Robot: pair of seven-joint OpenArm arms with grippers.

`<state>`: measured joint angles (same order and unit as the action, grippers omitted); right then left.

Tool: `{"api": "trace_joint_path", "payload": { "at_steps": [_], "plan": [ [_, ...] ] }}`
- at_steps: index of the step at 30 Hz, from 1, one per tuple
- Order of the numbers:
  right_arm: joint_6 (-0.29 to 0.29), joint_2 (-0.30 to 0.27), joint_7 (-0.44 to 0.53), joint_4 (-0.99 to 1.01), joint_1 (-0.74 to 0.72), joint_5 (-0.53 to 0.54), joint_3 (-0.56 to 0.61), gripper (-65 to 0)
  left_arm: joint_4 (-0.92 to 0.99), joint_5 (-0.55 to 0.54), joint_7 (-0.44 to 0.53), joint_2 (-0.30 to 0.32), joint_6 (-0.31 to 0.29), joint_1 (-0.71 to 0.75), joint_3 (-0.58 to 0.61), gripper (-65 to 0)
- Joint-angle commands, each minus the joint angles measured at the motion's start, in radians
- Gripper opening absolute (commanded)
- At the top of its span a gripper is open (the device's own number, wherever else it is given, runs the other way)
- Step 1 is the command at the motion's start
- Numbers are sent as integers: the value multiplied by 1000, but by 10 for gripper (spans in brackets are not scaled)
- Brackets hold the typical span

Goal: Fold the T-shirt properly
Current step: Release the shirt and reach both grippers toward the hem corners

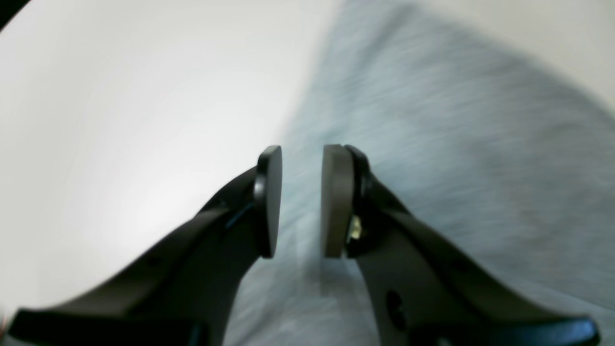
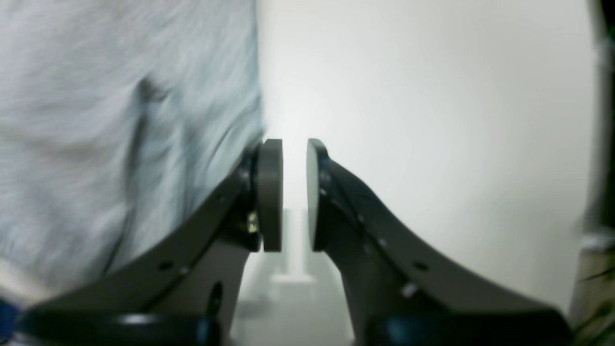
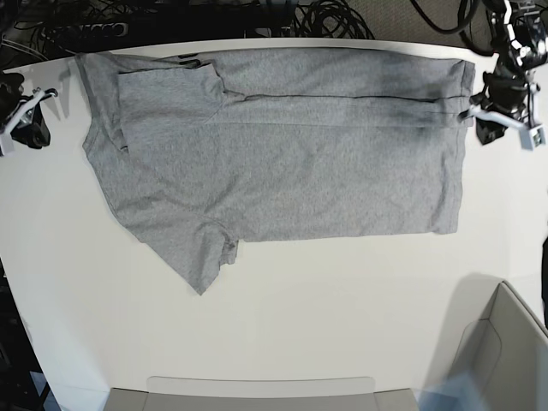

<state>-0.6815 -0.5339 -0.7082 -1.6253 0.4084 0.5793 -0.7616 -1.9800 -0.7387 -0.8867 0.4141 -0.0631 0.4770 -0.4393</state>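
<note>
Grey T-shirt (image 3: 282, 163) flat, lengthwise left-right (collar left).

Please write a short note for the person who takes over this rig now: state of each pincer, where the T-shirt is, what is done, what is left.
Left pincer: open, empty, over the shirt's edge.
Right pincer: nearly closed, empty, beside the shirt's edge.
T-shirt: flat on the table, plain side up, far long edge folded in.
Left: fold in the near edge and sleeve, then fold crosswise.
</note>
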Motion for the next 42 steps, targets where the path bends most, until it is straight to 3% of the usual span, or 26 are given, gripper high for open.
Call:
{"api": "trace_joint_path", "payload": {
  "at_steps": [1,6,13,17,21,23,29,35,42],
  "plan": [
    [-11,-1,5,-33,-47,-32,18,-562,-18,-9,-4,12,-2,-16,13,-498],
    [-14,110,-127,-49,-316,-284,119,-562,-18,-9,-85,12,-4,-145,75,-560],
    [-13,212,-126,113,-567,-511,379,-562,-8,-9,-98,9,-4,-209,104,-563],
    [-11,263,2,419,-736,-605,434,-562,26,-8,-98,6,-4,-235,109,-563],
    [-10,280,144,666,-825,-689,437,-562,43,-6,-98,-39,-1,-238,99,-563],
    [-4,277,167,728,-836,-698,431,-562,55,-6,-96,-56,-1,-249,101,-563],
    [138,229,169,702,-724,-695,428,-562,61,-6,-96,-96,-2,-258,109,-563],
    [138,228,170,518,-573,-586,377,-562,61,-6,-96,-93,-4,-271,109,-563],
    [138,229,169,340,-625,-459,382,-557,63,-6,-96,-93,-4,-269,110,-563]
  ]
}}
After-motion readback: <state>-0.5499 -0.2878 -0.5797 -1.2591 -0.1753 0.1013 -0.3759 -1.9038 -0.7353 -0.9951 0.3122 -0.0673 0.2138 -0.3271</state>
